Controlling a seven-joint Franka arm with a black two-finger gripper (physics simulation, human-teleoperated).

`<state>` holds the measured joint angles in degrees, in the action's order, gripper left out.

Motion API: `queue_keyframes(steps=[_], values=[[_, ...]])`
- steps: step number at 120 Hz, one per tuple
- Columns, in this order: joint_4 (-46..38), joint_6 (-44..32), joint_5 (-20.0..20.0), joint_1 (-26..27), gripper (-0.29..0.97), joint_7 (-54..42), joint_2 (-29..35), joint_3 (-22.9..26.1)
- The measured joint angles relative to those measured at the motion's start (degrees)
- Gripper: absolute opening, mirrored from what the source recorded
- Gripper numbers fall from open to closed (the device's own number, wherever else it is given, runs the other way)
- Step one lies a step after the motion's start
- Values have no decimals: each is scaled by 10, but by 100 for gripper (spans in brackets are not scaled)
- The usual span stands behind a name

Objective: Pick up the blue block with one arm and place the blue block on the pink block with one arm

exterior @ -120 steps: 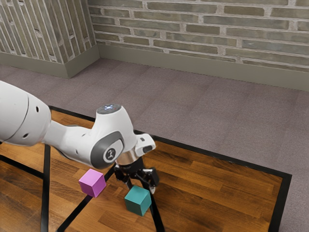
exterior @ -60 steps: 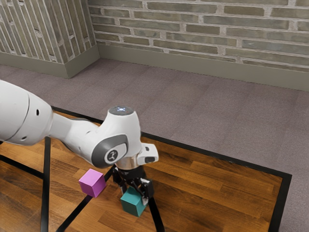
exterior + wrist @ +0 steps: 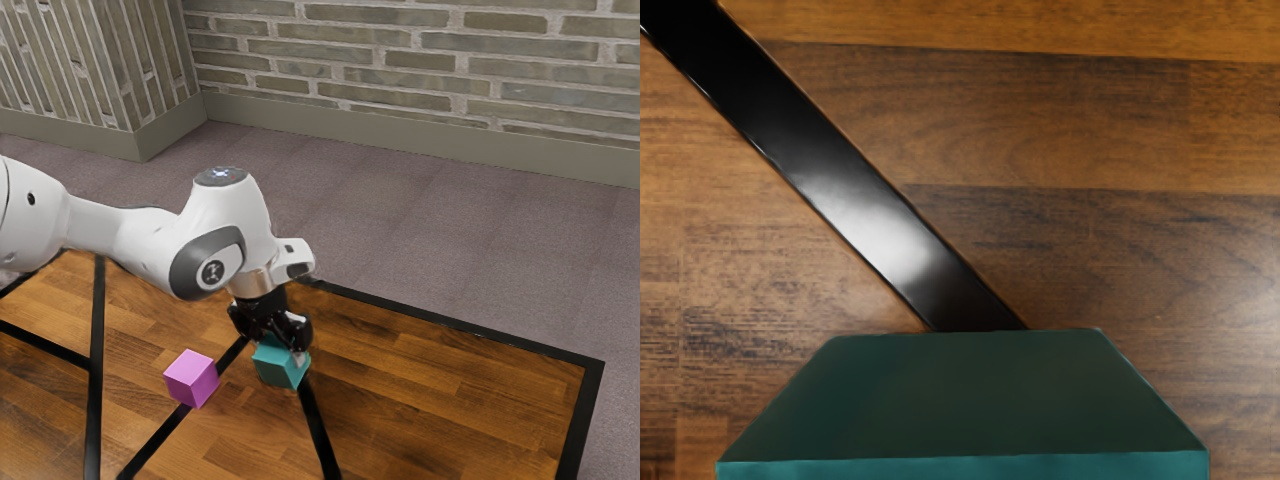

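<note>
The gripper (image 3: 277, 348) is clamping its fingers on two sides of the blue block (image 3: 280, 368), teal in tint, and appears to be holding it just clear of the wooden table (image 3: 450, 400); in the wrist view the block's top face (image 3: 960, 400) is sitting right under the hand, with a black strip (image 3: 870, 220) crossing the wood beyond it; the pink block (image 3: 190, 378) is resting on the table toward the exterior view's left of the held block, near but apart and lower, so the carry is likely heading that way before lowering.
</note>
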<state>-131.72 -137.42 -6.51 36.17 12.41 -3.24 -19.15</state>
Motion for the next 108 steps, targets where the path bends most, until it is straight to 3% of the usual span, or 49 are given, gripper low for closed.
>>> queue_keyframes(steps=[21, 39, 61, 90, 108], values=[[-1, 58, 7, -105, 33, 2, 77, -4], [-16, 84, 9, -103, 33, -23, 90, -26], [-27, 139, 9, -160, 33, -54, 92, -30], [-36, 224, 7, -175, 34, -86, 88, -30], [-35, 155, 15, -160, 34, -98, 81, -25]])
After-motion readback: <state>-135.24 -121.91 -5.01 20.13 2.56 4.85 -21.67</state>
